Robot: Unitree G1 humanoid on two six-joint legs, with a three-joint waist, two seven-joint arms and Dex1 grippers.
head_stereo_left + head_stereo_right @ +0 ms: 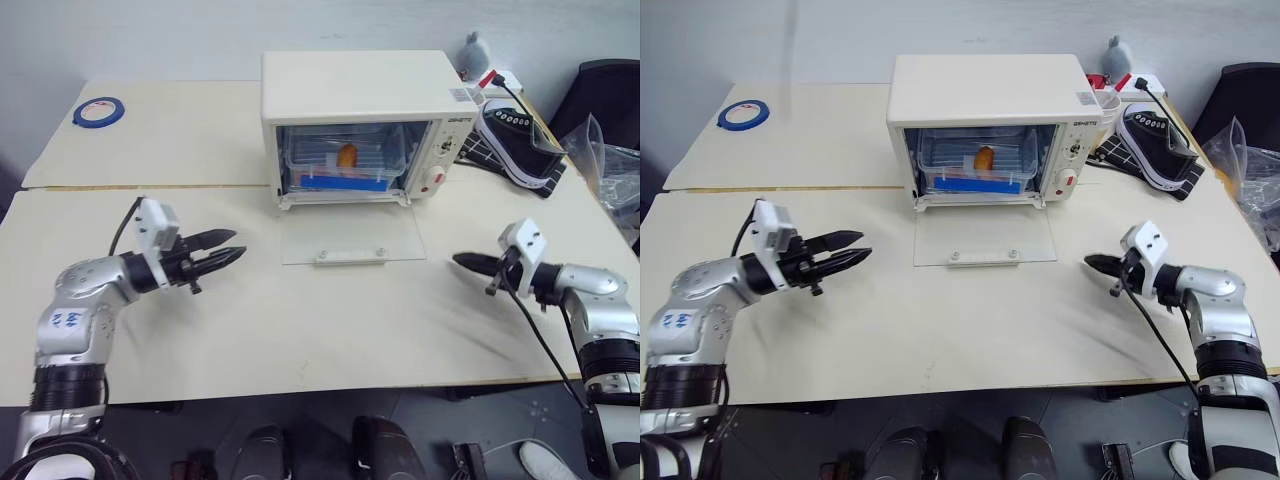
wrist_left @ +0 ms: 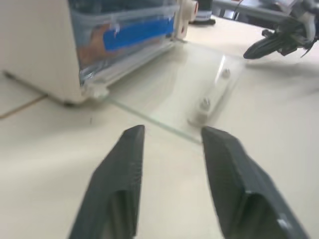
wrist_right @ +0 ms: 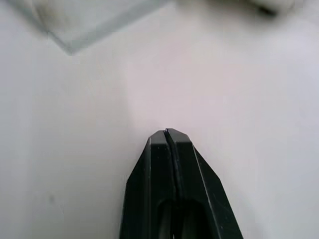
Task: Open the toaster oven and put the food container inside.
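Observation:
The cream-white toaster oven (image 1: 356, 90) stands at the table's far middle. Its glass door (image 1: 352, 238) lies folded down flat on the table. Inside the oven sits the clear food container (image 1: 343, 160) with a blue clip and an orange food piece. My left gripper (image 1: 236, 252) hovers left of the door, open and empty, pointing toward it. In the left wrist view its fingers (image 2: 119, 174) stand apart before the door's edge. My right gripper (image 1: 458, 260) hovers right of the door, shut and empty, its fingers (image 3: 168, 149) pressed together over bare table.
A roll of blue tape (image 1: 98, 112) lies at the far left. A black shoe (image 1: 515, 135) and a power strip with a cable (image 1: 497, 80) sit right of the oven. A plastic bag (image 1: 612, 165) hangs at the right edge. A seam (image 1: 150, 186) joins two tables.

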